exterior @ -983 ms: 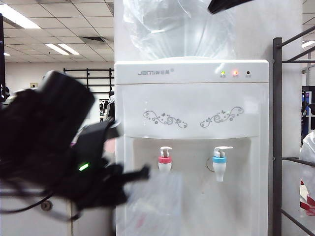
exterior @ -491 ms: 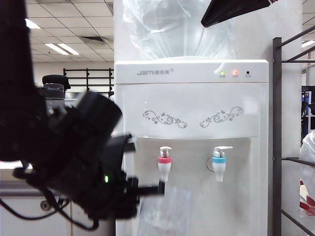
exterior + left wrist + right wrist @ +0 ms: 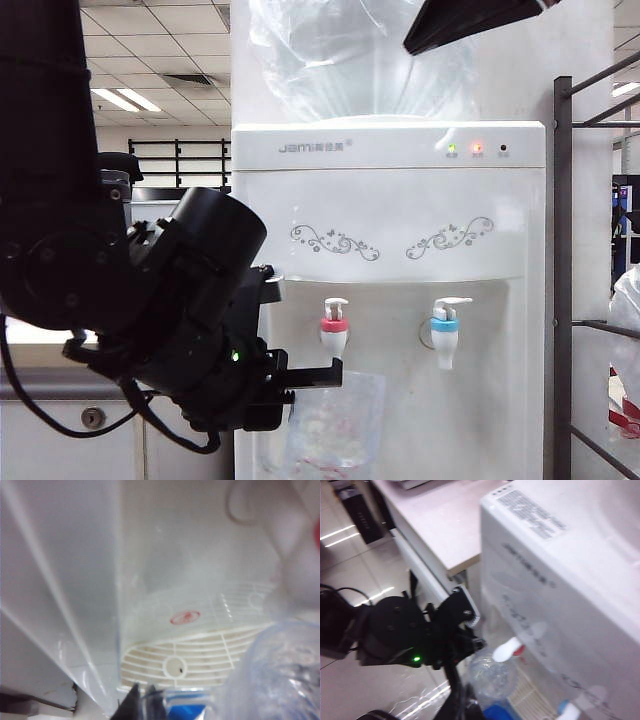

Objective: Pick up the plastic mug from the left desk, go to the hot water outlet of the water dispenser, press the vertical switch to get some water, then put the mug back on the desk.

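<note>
Nearest to you in the exterior view, the black left arm fills the picture from 9 o'clock down to 7 o'clock, and its left tool (image 3: 318,378) is clamped tight on the plastic mug (image 3: 335,420), which hangs in the air at about 6 o'clock, right under the hot water outlet (image 3: 335,330). From the left wrist camera you see the clear mug wall (image 3: 280,672) blurred and close, with the beige drip grille (image 3: 200,657) of the water dispenser (image 3: 390,220) beyond it. The mug's rim sits just below the red-collared tap, and you cannot tell whether the two touch. The vertical switch (image 3: 336,305) stands on top of that tap, with nothing on it. At 3 o'clock of the outlet, near it in the same recess, is the blue-collared tap (image 3: 446,330). The right tool (image 3: 462,707) shows only as a dark tip at the picture's edge in its own wrist view, its fingers drawn together on nothing; in the exterior view that arm is a black shape at 1 o'clock. Farther off, the left desk (image 3: 445,525) runs beside the dispenser, seen from above in the right wrist view.
</note>
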`<state>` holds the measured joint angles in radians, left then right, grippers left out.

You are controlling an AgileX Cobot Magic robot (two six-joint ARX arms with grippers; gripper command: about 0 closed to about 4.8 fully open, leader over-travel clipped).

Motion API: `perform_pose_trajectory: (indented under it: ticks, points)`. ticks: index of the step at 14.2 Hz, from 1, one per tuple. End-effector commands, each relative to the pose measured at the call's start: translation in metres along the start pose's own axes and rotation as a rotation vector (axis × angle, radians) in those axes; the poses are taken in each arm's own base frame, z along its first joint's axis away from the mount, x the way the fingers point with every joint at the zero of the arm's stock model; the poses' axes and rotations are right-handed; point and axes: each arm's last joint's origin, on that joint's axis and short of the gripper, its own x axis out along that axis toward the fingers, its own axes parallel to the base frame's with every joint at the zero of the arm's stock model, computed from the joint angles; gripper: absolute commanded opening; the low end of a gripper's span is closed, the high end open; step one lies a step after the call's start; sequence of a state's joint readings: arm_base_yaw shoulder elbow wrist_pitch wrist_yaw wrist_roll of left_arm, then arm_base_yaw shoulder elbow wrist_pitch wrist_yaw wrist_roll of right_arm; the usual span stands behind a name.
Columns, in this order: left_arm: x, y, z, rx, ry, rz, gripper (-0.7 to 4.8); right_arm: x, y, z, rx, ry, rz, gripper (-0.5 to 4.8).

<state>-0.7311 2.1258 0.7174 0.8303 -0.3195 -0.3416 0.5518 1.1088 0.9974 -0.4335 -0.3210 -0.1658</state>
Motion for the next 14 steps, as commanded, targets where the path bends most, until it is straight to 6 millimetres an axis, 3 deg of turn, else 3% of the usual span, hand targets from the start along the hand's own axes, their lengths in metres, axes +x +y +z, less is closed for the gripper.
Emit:
perform_pose_trajectory:
  ticks: [1, 5, 9, 14]
  points:
    - [0.003, -0.001, 0.013, -0.043, -0.069, -0.004, -0.05, 0.003, 0.001, 0.001, 0.006, -0.012, 0.058, -0.01]
    - [0.007, 0.005, 0.018, -0.135, -0.064, -0.026, -0.05, 0.010, 0.000, -0.006, 0.013, 0.004, 0.071, -0.01]
    - [0.007, 0.009, 0.008, -0.118, 0.040, -0.006, -0.05, 0.014, 0.000, -0.012, 0.019, 0.012, 0.071, -0.01]
    - [0.009, 0.010, 0.015, -0.139, -0.037, -0.007, -0.05, 0.020, -0.002, -0.010, 0.007, -0.021, 0.067, -0.01]
